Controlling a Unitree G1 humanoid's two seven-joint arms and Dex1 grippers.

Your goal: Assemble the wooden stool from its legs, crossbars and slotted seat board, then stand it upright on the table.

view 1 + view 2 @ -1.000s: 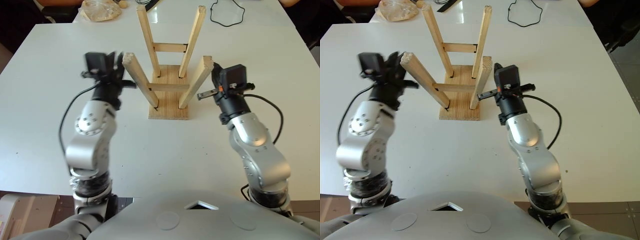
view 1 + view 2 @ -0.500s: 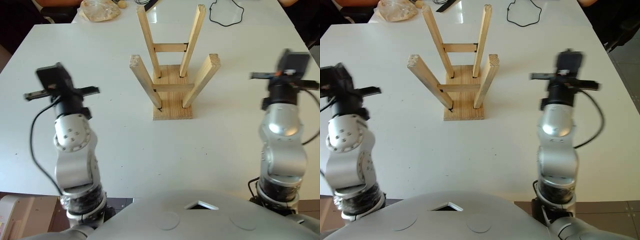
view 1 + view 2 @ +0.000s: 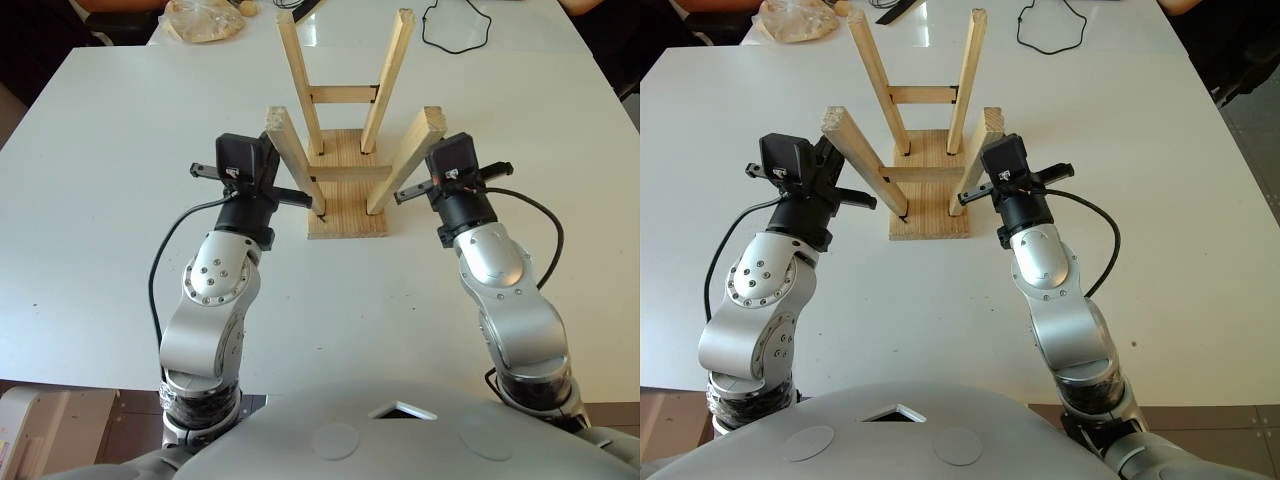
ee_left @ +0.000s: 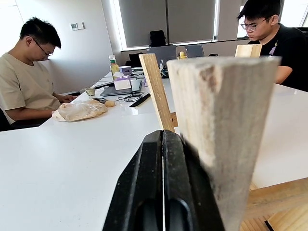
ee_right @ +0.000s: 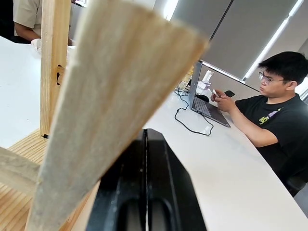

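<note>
The wooden stool [image 3: 345, 180] stands upside down on the white table [image 3: 120, 150], its slotted seat board [image 3: 347, 222] flat on the surface and all legs pointing up, joined by crossbars [image 3: 340, 95]. My left gripper [image 4: 163, 137] is shut and empty, pressed against the outer side of the near left leg [image 3: 290, 160]. My right gripper [image 5: 146, 134] is also shut and empty, right beside the near right leg [image 3: 408, 158]. Each leg looms large in its wrist view, the left leg [image 4: 226, 125] and the right leg [image 5: 110, 110].
A crumpled plastic bag [image 3: 203, 20] lies at the table's far left and a black cable [image 3: 450, 28] at the far right. Open table lies on both sides of the stool and in front of it. People sit at the far edge.
Half a second ago both arms were swung out wide to the sides, away from the stool. Now both grippers are back against the two near legs.
</note>
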